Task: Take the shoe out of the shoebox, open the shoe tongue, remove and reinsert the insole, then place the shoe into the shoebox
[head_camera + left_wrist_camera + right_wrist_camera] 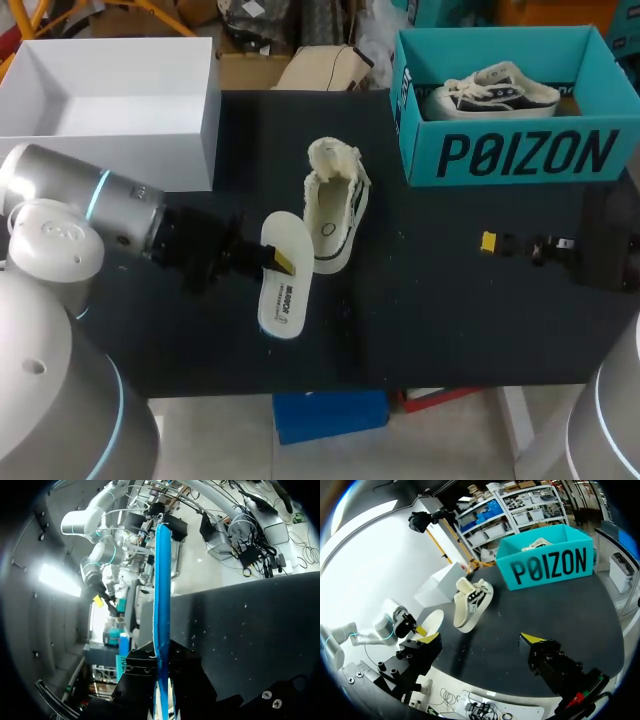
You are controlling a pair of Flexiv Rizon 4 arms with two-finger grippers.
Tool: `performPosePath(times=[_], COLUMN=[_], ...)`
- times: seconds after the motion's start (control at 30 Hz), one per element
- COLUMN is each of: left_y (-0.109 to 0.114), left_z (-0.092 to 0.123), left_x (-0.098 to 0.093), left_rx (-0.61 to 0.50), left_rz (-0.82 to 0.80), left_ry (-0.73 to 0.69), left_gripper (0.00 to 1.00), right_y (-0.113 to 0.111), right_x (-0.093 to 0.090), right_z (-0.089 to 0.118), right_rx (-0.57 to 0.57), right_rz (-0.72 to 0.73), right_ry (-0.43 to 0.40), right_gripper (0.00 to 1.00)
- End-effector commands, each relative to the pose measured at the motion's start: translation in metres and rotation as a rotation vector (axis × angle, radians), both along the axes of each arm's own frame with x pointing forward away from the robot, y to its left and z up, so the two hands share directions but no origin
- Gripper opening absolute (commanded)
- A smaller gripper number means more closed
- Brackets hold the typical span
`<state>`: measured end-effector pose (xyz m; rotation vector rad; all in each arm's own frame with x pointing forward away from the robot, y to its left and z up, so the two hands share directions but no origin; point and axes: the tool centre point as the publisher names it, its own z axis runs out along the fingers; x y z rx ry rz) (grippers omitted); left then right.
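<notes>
**Insole out; reinsertion and boxing outstanding.**
Head view: the shoe point(335, 210) lies at frame centre on the counter point(420, 320), tongue opened, outside the shoebox point(515, 150) at upper right. The left pincer point(277, 260) grips the insole point(283, 290) just left of the shoe. Left wrist view: the insole stands edge-on, clamped from both sides by that pincer. Right wrist view: the right pincer point(480, 639) hangs wide and empty, with the shoe well ahead of it.

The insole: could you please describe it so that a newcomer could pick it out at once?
On the black table, between the white box and the teal shoebox, a cream shoe lies near the middle. Beside it, on the robot's left, is the insole, pinched by the left gripper. It alone is a flat white oval, blue underneath.
</notes>
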<state>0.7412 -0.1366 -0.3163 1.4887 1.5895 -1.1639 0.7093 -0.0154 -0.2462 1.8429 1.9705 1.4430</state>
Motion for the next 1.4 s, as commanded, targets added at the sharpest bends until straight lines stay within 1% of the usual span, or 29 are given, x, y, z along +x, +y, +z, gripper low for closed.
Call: performPosePath(times=[0.03,0.2,0.23,0.3,0.33,0.4,0.43,0.5,0.57,0.6,1.0,1.03,1.07,1.13,1.23,1.4], left_y=[-0.001,-0.001,0.0,0.004,0.006,0.008,0.009,0.009,0.008,0.008,0.008,0.009,0.011,0.012,0.009,0.005], left_z=[0.0,0.0,-0.001,0.003,0.004,0.008,0.011,0.013,0.015,0.015,0.015,0.015,0.015,0.015,0.016,0.017], left_x=[0.0,0.0,0.002,0.005,0.008,0.011,0.013,0.015,0.016,0.016,0.016,0.017,0.021,0.024,0.028,0.033], left_rx=[0.005,0.005,0.004,-0.098,-0.09,-0.106,-0.107,-0.094,-0.102,-0.053,-0.053,-0.033,0.029,0.028,0.115,0.171], left_rz=[0.0,0.0,-0.042,-0.158,-0.182,-0.267,-0.283,-0.347,-0.433,-0.469,-0.469,-0.457,-0.441,-0.439,-0.429,-0.426], left_ry=[0.0,0.0,0.014,0.131,0.128,0.171,0.184,0.199,0.269,0.287,0.287,0.272,0.254,0.258,0.235,0.212], left_gripper=[0.0,0.0,0.0,0.0,0.0,0.0,0.0,0.0,0.0,0.0,0.0,0.0,0.0,0.0,0.0,0.0], right_y=[-0.001,-0.001,-0.001,-0.001,-0.001,-0.001,-0.001,-0.001,-0.001,-0.001,-0.001,-0.001,-0.001,-0.001,-0.001,-0.001], right_x=[-0.002,-0.002,-0.002,-0.002,-0.002,-0.002,-0.002,-0.002,-0.002,-0.002,-0.002,-0.002,-0.002,-0.002,-0.002,-0.002], right_z=[0.001,0.001,0.001,0.001,0.001,0.001,0.001,0.001,0.001,0.001,0.001,0.001,0.001,0.001,0.001,0.001], right_rx=[0.001,0.001,0.001,0.001,0.001,0.001,0.001,0.001,0.001,0.001,0.001,0.001,0.001,0.001,0.001,0.001], right_rz=[-0.001,-0.001,-0.001,-0.001,-0.001,-0.001,-0.001,-0.001,-0.001,-0.001,-0.001,-0.001,-0.001,-0.001,-0.001,-0.001], right_ry=[-0.001,-0.001,-0.001,-0.001,-0.001,-0.001,-0.001,-0.001,-0.001,-0.001,-0.001,-0.001,-0.001,-0.001,-0.001,-0.001], right_gripper=[1.0,1.0,1.0,1.0,1.0,1.0,1.0,1.0,1.0,1.0,1.0,1.0,1.0,1.0,1.0,1.0])
